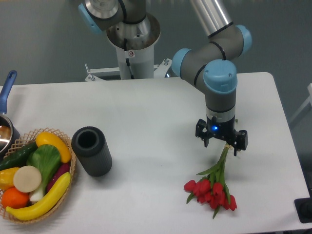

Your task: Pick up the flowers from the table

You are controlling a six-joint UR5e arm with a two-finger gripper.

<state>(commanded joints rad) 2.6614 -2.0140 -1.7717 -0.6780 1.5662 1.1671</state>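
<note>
white table (146, 112), flowers (212, 187) lying on it, grey wall (44, 39)

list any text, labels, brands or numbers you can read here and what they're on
None: no readable text, label, brand or number shows anywhere in this view.
The gripper has only a small blue light, no lettering.
The arm's grey and blue joints, the dark cylinder, the basket and the flowers carry no visible markings.
</note>
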